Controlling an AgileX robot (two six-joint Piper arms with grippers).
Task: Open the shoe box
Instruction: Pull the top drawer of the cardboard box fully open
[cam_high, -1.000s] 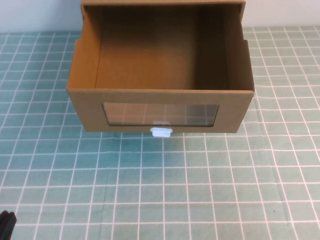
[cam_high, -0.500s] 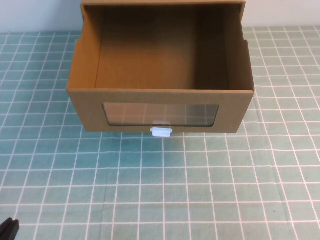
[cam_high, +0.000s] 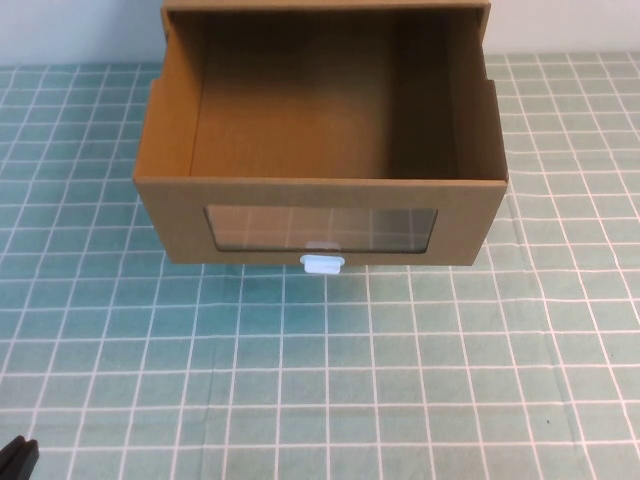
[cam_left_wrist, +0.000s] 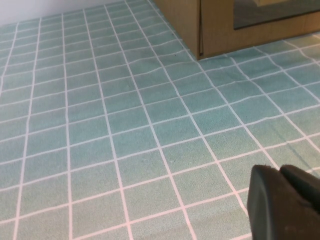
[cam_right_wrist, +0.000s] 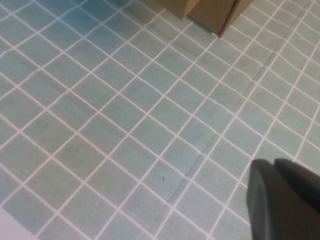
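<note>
The brown cardboard shoe box (cam_high: 320, 140) stands at the far middle of the table. Its drawer is slid out toward me and its inside is bare. The front panel has a clear window (cam_high: 322, 229) and a small white pull tab (cam_high: 323, 264) at its lower edge. My left gripper (cam_high: 15, 460) barely shows at the near left corner, far from the box, and the left wrist view shows it (cam_left_wrist: 280, 172) shut and holding nothing. My right gripper (cam_right_wrist: 274, 165) is outside the high view; its wrist view shows it shut and holding nothing above the cloth, with a box corner (cam_right_wrist: 210, 12) far off.
A teal cloth with a white grid (cam_high: 330, 380) covers the table. A white wall (cam_high: 80, 30) rises behind the box. In the left wrist view the box's lower corner (cam_left_wrist: 200, 30) lies well beyond the fingers.
The left gripper has slipped a little lower at the near left corner of the high view. The box has not moved.
</note>
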